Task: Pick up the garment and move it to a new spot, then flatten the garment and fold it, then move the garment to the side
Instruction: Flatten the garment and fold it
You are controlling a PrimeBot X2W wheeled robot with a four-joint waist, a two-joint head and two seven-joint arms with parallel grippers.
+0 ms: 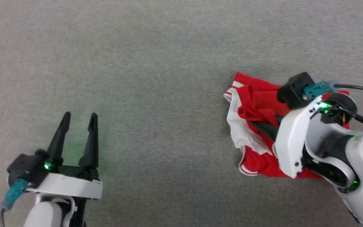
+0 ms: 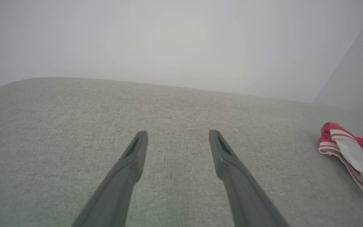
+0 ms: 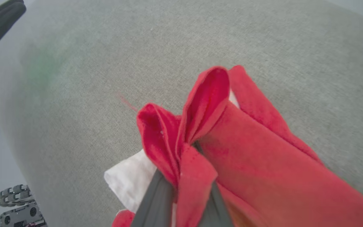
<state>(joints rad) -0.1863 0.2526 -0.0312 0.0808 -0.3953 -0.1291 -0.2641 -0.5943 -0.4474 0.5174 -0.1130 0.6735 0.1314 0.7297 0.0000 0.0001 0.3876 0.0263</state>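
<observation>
Near us at 7 o'clock, our left gripper (image 1: 80,115) holds its two fingers spread wide above the grey cloth top (image 1: 169,63). At 4 o'clock our right gripper (image 1: 258,126) pinches the garment (image 1: 257,159), a red and white bunch at 3 o'clock.

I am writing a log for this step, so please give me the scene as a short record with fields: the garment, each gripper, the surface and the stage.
garment: red jersey T-shirt with white sleeve and red-and-white striped trim, crumpled in a heap
right gripper: jaws shut on a fold of the red cloth
left gripper: jaws open, empty, well apart from the garment
surface: grey woven fabric
stage: garment gripped, not yet flattened or folded
</observation>
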